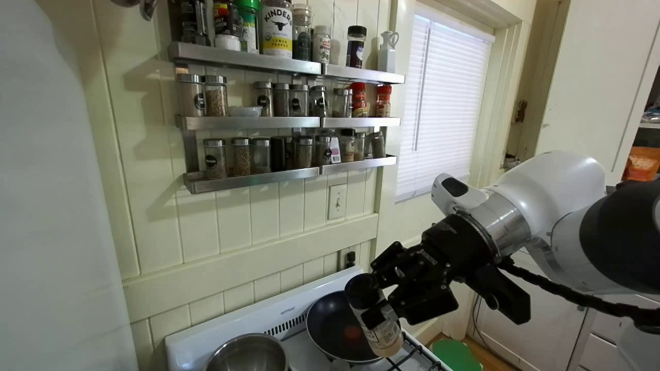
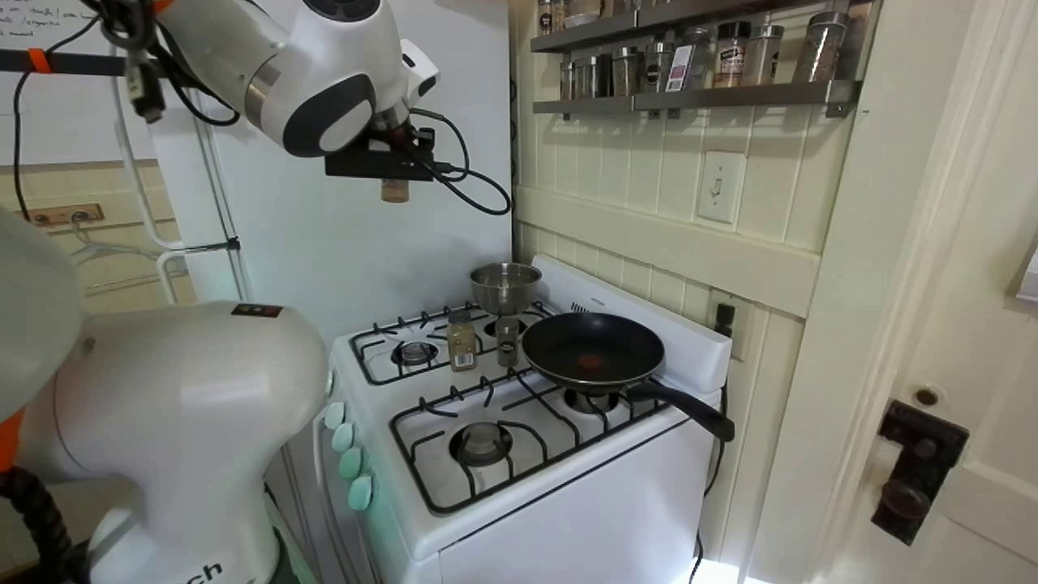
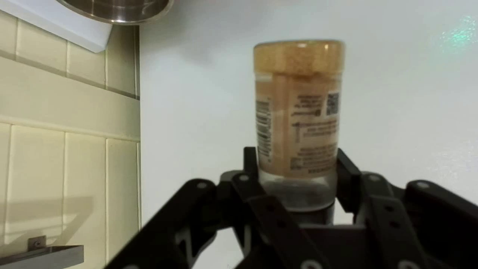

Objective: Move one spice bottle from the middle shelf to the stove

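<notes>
My gripper [image 3: 297,164] is shut on a spice bottle [image 3: 298,119] with a clear body, tan contents and a label. Its fingers clasp it on both sides near the shoulder. In an exterior view the bottle [image 1: 382,335] leans, dark cap up and base toward the lower right. Only its base [image 2: 395,191] shows under the gripper in an exterior view, well above burner height. The white stove [image 2: 551,519] stands below, with two spice bottles on it, a yellowish one [image 2: 461,345] and a darker one [image 2: 507,345]. The middle shelf [image 1: 247,122] carries several jars and a small white dish.
A black frying pan [image 2: 600,349] rests on the stove, handle jutting past its edge. Behind sits a steel bowl [image 2: 504,290]. The lower rack tier [image 1: 252,179] and upper tier [image 1: 242,56] hold more bottles. A large white surface [image 2: 389,235] rises beside the stove.
</notes>
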